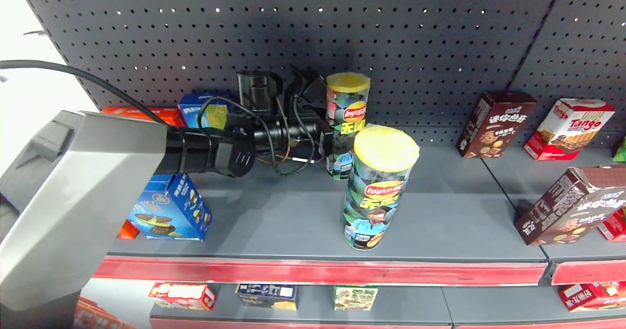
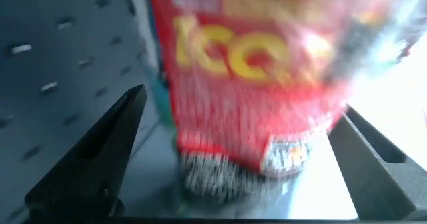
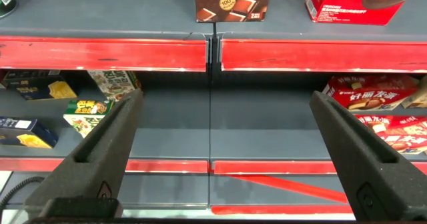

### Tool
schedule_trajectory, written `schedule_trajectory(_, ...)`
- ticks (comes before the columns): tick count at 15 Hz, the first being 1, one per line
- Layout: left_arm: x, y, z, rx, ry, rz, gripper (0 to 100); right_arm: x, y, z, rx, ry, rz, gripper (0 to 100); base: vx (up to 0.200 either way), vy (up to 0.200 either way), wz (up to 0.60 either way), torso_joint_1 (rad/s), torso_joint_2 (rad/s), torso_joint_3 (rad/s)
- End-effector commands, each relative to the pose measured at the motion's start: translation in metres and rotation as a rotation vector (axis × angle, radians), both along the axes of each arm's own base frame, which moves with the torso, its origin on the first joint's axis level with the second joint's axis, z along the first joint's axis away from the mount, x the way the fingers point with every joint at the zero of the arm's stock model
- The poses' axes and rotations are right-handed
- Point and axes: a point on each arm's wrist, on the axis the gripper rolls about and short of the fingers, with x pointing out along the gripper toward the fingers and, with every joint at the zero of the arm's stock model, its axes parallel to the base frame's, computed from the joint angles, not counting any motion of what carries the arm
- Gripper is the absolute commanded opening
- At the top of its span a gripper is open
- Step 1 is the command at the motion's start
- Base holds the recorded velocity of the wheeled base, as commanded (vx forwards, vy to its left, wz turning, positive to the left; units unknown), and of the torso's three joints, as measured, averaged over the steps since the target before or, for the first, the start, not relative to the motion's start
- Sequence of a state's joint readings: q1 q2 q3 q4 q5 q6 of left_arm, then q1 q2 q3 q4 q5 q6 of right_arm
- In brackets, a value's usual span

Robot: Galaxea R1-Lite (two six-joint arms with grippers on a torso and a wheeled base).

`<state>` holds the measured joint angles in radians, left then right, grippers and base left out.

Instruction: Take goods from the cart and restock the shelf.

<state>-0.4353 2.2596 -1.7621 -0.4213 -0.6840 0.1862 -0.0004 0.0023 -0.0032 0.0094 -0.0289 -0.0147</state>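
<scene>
Two chip cans with yellow lids stand on the grey shelf (image 1: 274, 221). The rear can (image 1: 346, 119) is near the pegboard, and the front can (image 1: 379, 187) stands closer to the shelf's edge. My left gripper (image 1: 324, 116) reaches in from the left and straddles the rear can, open. In the left wrist view the can (image 2: 253, 84) sits between the two fingers with a small gap on each side. My right gripper (image 3: 227, 96) is open with nothing between its fingers, and faces the lower shelves.
Blue cookie boxes (image 1: 171, 211) stand under my left arm at the shelf's left. Brown boxes (image 1: 494, 123) (image 1: 567, 207) and a red-and-white box (image 1: 567, 128) stand to the right. Bare shelf lies between the cans and these boxes. Lower shelves (image 3: 167, 144) hold small boxes.
</scene>
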Motion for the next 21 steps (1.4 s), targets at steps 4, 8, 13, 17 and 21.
schedule_trajectory(4,-0.041,0.023,0.022,0.074,-0.059,0.117,100,0.0,0.0,0.0,-0.001,0.002,0.0,100,0.0,0.0,0.0,0.0,0.0,0.0)
schedule_trajectory(8,-0.056,0.032,0.018,0.136,-0.063,0.243,100,0.0,0.0,0.0,-0.001,0.002,0.0,100,0.0,0.0,0.0,0.0,0.0,0.0)
schedule_trajectory(13,-0.054,0.03,0.01,0.202,-0.098,0.324,100,0.0,0.0,0.0,-0.001,0.002,0.0,100,0.0,0.0,0.0,0.0,0.0,0.0)
schedule_trajectory(17,-0.049,0.025,0.002,0.219,-0.087,0.355,100,0.0,0.0,0.0,-0.001,0.002,0.0,100,0.0,0.0,0.0,0.0,0.0,0.0)
schedule_trajectory(21,-0.043,0.023,-0.001,0.228,-0.089,0.411,100,0.0,0.0,0.0,-0.001,0.002,0.0,100,0.0,0.0,0.0,0.0,0.0,0.0)
